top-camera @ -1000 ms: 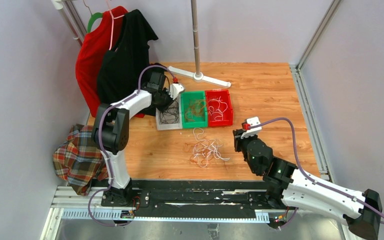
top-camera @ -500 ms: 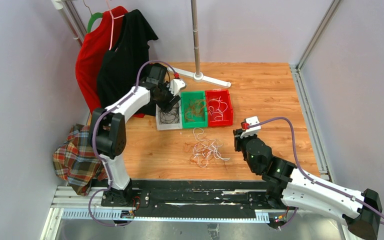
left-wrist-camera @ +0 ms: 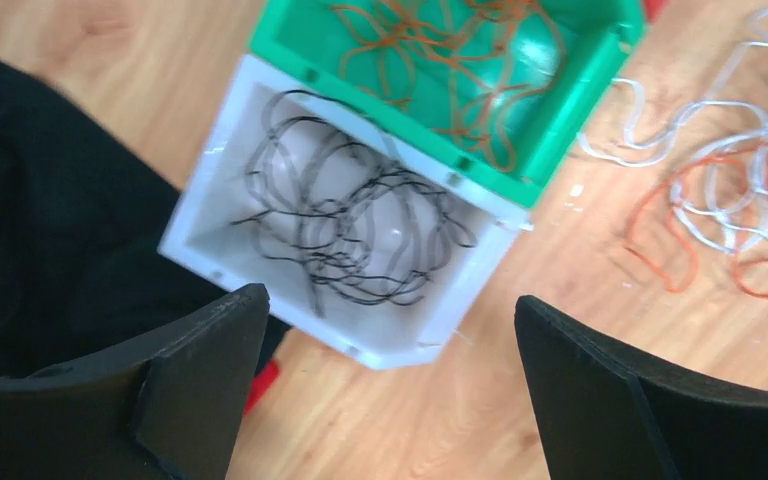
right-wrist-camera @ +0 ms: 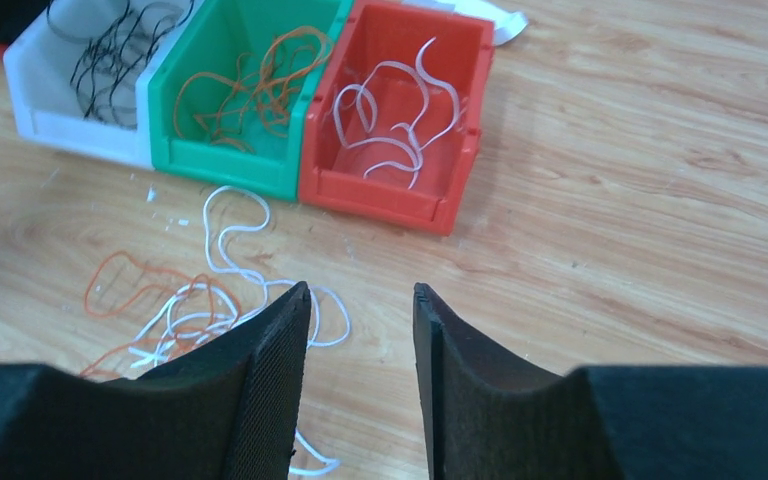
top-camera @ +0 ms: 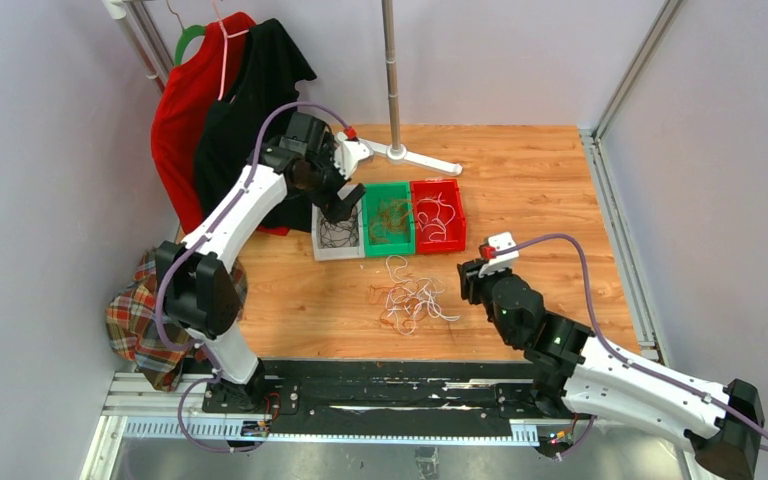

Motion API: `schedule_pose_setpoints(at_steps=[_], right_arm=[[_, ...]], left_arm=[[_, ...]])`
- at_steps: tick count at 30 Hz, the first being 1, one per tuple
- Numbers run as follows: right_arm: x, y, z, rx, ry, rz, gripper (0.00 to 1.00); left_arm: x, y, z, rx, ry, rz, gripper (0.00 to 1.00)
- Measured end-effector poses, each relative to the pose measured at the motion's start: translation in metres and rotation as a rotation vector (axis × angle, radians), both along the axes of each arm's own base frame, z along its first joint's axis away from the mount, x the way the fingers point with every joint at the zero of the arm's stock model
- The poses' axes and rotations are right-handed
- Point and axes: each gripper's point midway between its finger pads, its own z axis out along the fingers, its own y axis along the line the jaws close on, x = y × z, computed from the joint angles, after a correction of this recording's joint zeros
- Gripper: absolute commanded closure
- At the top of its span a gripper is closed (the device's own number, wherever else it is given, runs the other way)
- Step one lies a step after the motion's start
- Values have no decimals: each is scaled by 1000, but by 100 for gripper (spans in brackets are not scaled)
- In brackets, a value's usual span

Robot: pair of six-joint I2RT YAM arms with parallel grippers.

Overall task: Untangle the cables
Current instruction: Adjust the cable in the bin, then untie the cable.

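Observation:
A loose tangle of white and orange cables (top-camera: 412, 300) lies on the wooden table in front of three bins; the right wrist view shows the tangle (right-wrist-camera: 190, 315) at lower left. The white bin (top-camera: 322, 245) holds black cables (left-wrist-camera: 345, 215), the green bin (top-camera: 388, 246) orange ones, the red bin (top-camera: 438, 245) white ones. My left gripper (top-camera: 345, 205) hangs above the white bin, open wide and empty (left-wrist-camera: 390, 295). My right gripper (top-camera: 468, 278) hovers just right of the tangle, open with nothing between its fingers (right-wrist-camera: 361, 288).
Red and black garments (top-camera: 230, 110) hang at the back left, close behind my left arm. A rack pole with white feet (top-camera: 400, 152) stands behind the bins. A plaid cloth (top-camera: 155, 315) lies off the table's left edge. Walls close in on both sides.
My left gripper has opened from shut and lifted back above the white bin. My right gripper's jaws have spread wider.

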Motion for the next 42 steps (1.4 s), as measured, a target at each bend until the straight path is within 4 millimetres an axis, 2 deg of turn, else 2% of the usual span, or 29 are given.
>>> schedule_pose_setpoints(at_steps=[4,7,11,15,17,19,21,25,28,30,37,42], right_arm=[[-4,16,-17,-23,63,75,55],[-12,35,-42,-31,158,153,55],[-25,57,-71,-23,285,238,58],[-36,72,-88,7,375,290,63],[-39,78,-95,15,409,305,68],[-40,81,-101,17,429,310,78],[-41,83,-110,9,455,307,89],[-45,79,-125,-38,512,293,99],[-47,75,-113,-39,510,293,99],[-48,74,-94,-7,481,301,99],[-48,77,-6,115,373,342,99],[-52,85,37,158,347,397,99]], left_arm=[[-28,-15,-2,-32,69,-34,2],[-49,-10,5,-40,80,-24,2],[-60,12,27,-45,14,69,2],[-55,48,47,-56,-84,205,2],[-54,67,51,-57,-108,271,2],[-55,79,53,-58,-118,305,2],[-55,81,55,-66,-123,309,2],[-64,76,54,-80,-99,267,2],[-76,72,51,-92,-79,223,2],[-84,70,51,-99,-76,202,2],[-109,57,65,-165,-107,91,2],[-139,38,70,-255,-100,-45,2]])
